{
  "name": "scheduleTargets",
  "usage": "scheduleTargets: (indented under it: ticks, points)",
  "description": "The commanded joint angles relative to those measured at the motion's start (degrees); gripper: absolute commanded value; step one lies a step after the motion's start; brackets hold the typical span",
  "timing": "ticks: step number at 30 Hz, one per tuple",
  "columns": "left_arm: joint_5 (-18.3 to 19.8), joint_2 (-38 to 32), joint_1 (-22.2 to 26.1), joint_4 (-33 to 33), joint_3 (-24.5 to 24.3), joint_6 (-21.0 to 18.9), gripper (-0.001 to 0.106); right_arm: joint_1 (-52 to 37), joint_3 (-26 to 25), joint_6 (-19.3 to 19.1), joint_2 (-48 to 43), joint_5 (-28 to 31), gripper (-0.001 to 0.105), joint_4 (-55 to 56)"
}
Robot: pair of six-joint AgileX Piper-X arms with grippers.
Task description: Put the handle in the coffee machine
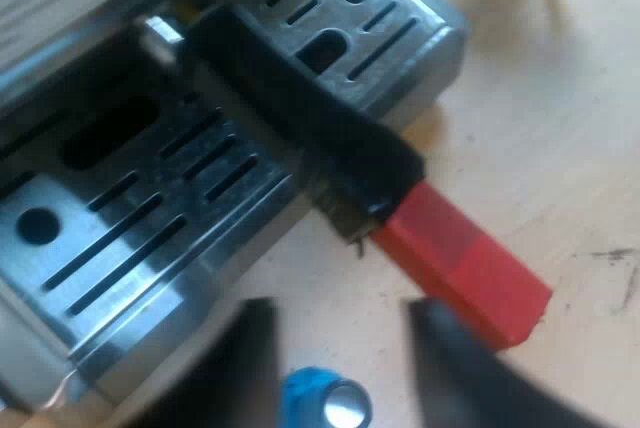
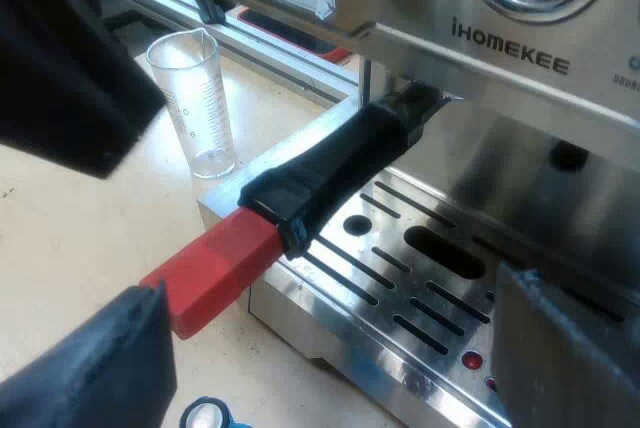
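The metal holder's dark handle (image 2: 335, 168) runs out from under the espresso machine's front (image 2: 520, 58), over the slotted drip tray (image 2: 420, 288). Its red end (image 2: 210, 273) sticks out past the tray's edge. In the left wrist view the same handle (image 1: 300, 108) crosses the tray (image 1: 130, 218), and its red end (image 1: 465, 263) hangs over the wooden table. My left gripper (image 1: 340, 318) is open just short of the red end, holding nothing. My right gripper (image 2: 330, 288) is open, its fingers wide apart on either side of the tray's corner, below the handle.
A clear measuring glass (image 2: 195, 103) stands upright on the table beside the machine. A blue tamper (image 1: 322, 403) lies on the table under my left gripper, and its top (image 2: 205, 415) is near the red end. A large dark shape (image 2: 60, 68) looms close by the glass.
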Motion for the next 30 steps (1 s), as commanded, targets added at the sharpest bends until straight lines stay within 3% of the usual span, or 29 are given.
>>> scheduleTargets:
  ticks: [1, 6, 9, 14, 16, 20, 24, 26, 30]
  points:
    - [0.38, -2.22, 2.59, 0.68, -0.33, 0.41, 0.091, 0.04, -0.24, -0.45, -0.34, 0.36, 0.069, -0.72]
    - [0.38, -5.85, 8.36, 0.6, -0.62, 0.95, 0.095, -0.21, -0.24, -0.75, -0.34, 0.36, 0.069, -0.58]
    - [-0.55, -8.99, 14.31, 0.6, -2.62, 0.94, 0.095, -1.76, -1.37, -0.24, -0.34, 0.78, 0.069, 1.03]
    - [-13.4, -11.44, 19.17, 0.6, -8.63, 0.78, 0.095, -5.5, -8.72, -0.2, -0.45, 0.78, 0.069, 12.91]
    - [-14.99, -11.43, 20.06, 0.6, -11.38, 1.24, 0.095, -7.23, -12.63, -1.06, -0.46, 0.78, 0.069, 18.09]
    - [-14.98, -11.43, 20.89, -1.87, -15.69, 1.63, 0.095, -11.97, -19.87, -1.32, -0.59, 0.78, 0.069, 24.57]
    - [-14.52, -11.43, 20.89, -6.61, -15.85, 1.38, 0.095, -18.75, -24.36, -1.32, -0.58, 0.68, 0.069, 30.02]
    - [-14.53, -11.43, 20.89, -6.63, -15.85, -2.72, 0.095, -21.84, -25.7, -1.66, -0.71, 0.45, 0.069, 32.59]
    - [-14.53, -11.43, 20.89, -4.37, -15.85, -6.42, 0.095, -31.08, -27.29, -4.4, -1.82, -1.03, 0.069, 37.85]
